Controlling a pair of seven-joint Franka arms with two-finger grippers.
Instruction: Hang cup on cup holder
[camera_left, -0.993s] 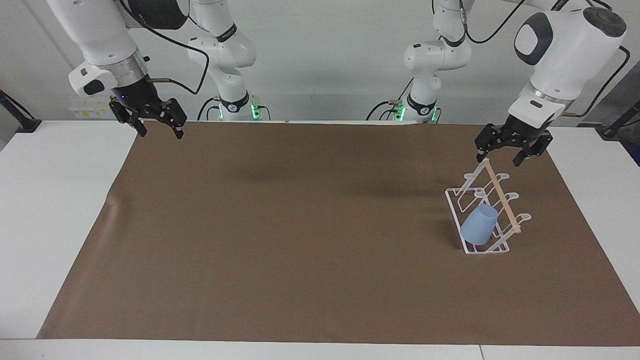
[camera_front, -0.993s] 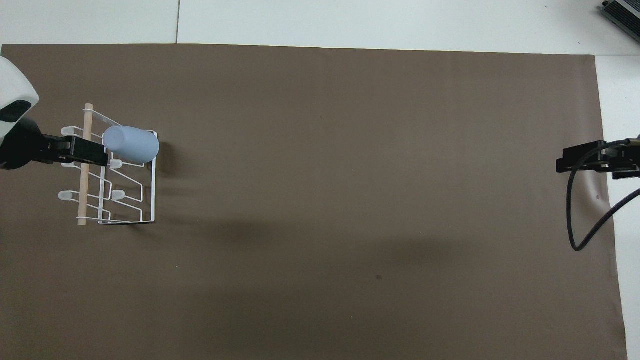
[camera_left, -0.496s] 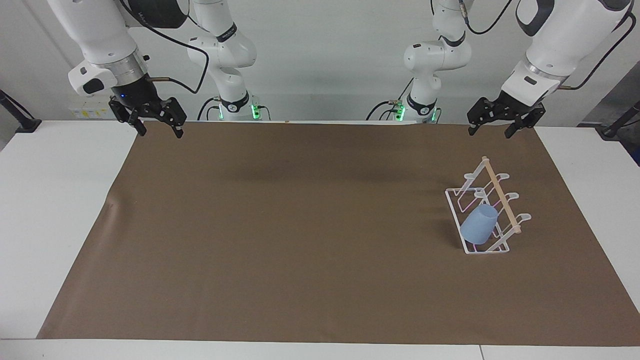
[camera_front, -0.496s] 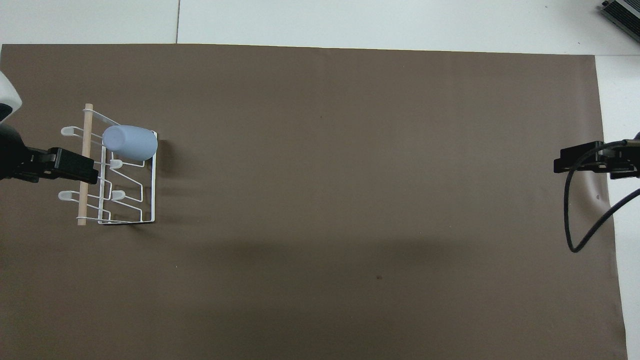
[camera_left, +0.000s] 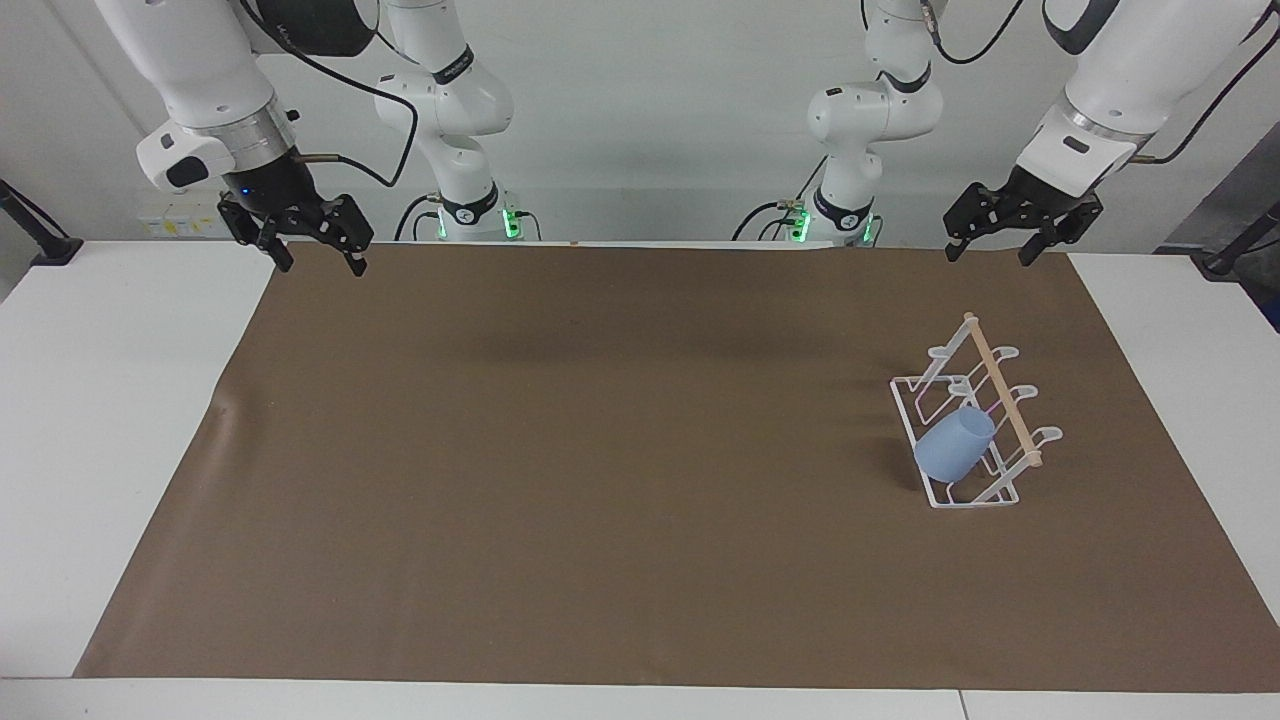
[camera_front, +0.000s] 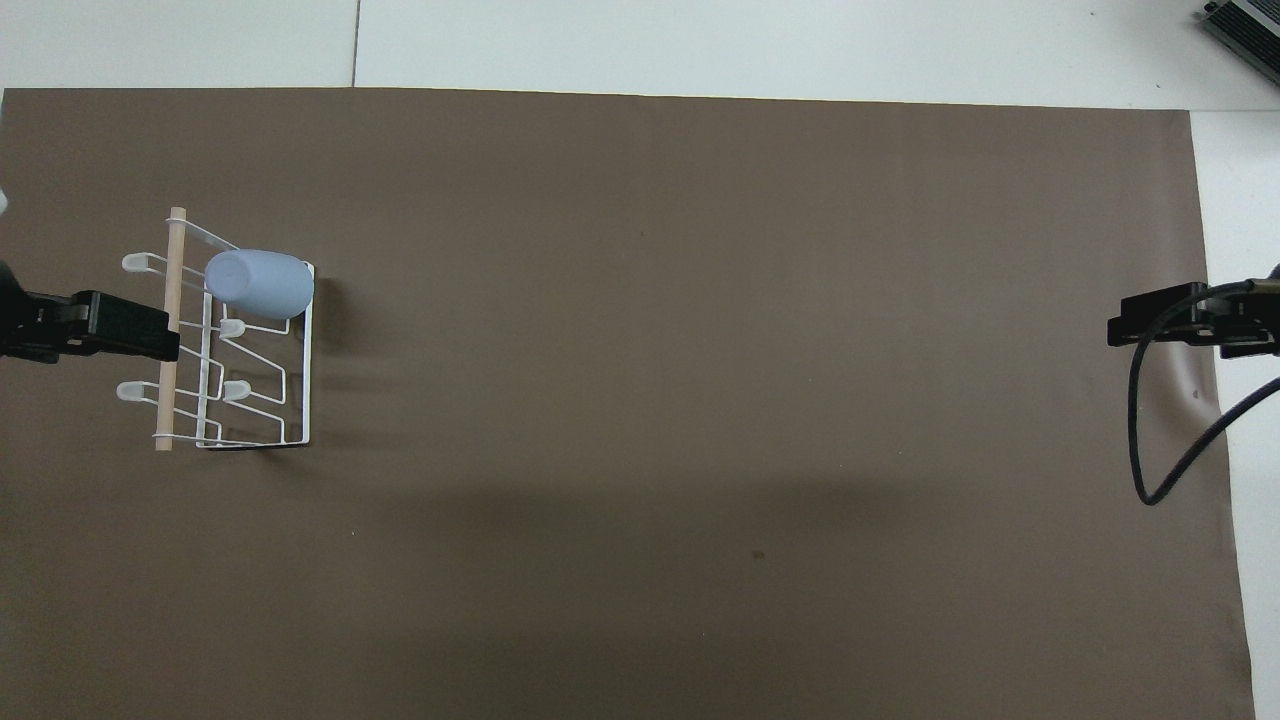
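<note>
The light-blue cup (camera_left: 955, 446) hangs upside down and tilted on a prong of the white wire cup holder (camera_left: 975, 412), toward the left arm's end of the table. It also shows in the overhead view (camera_front: 260, 285) on the cup holder (camera_front: 250, 400). My left gripper (camera_left: 990, 250) is open and empty, raised high over the rack, clear of it; it shows in the overhead view (camera_front: 150, 330) too. My right gripper (camera_left: 315, 258) is open and empty, waiting over the mat's edge at the right arm's end; it shows in the overhead view (camera_front: 1140, 325).
A brown mat (camera_left: 600, 450) covers most of the white table (camera_left: 100, 400). A black cable (camera_front: 1165, 440) loops down from the right arm.
My left gripper has risen and drawn back toward the robots. The cup stays on the rack. The right arm has not moved.
</note>
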